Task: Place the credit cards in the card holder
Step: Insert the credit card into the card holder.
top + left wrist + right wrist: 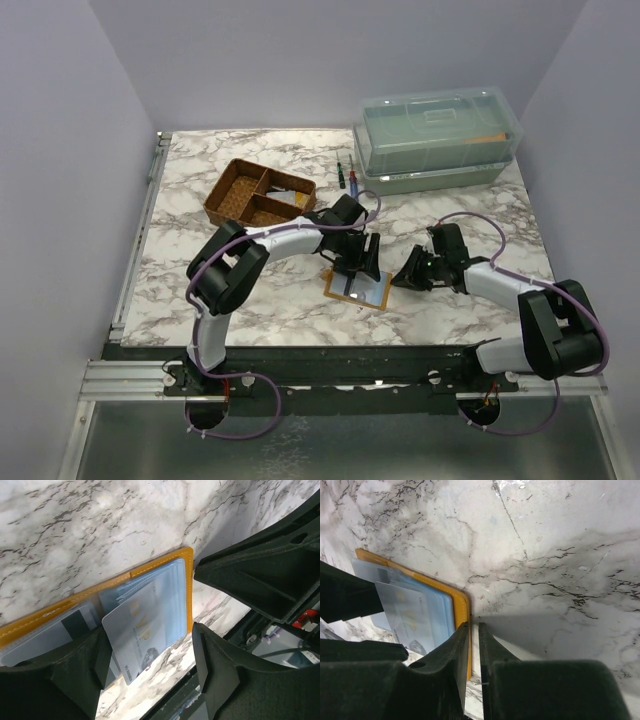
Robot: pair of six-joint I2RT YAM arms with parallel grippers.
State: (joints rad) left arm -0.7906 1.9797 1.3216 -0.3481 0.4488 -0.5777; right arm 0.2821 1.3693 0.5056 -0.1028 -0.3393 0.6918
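The card holder (357,288) lies open on the marble table, mustard-orange rim up, pale blue inner face showing. In the left wrist view a whitish credit card (137,630) with "VIP" print sits slanted, its upper part tucked in the holder's (187,580) right pocket, its lower corner sticking out over the marble. My left gripper (358,262) is open, its fingers (102,655) wide apart on either side of that card, not gripping it. My right gripper (408,280) is shut, its tips (474,626) at the holder's orange right edge (462,605).
A brown compartment tray (258,195) stands behind the left arm with a pale flat item in one compartment. A clear lidded plastic box (435,140) stands at the back right. Two small pen-like tools (346,176) lie between them.
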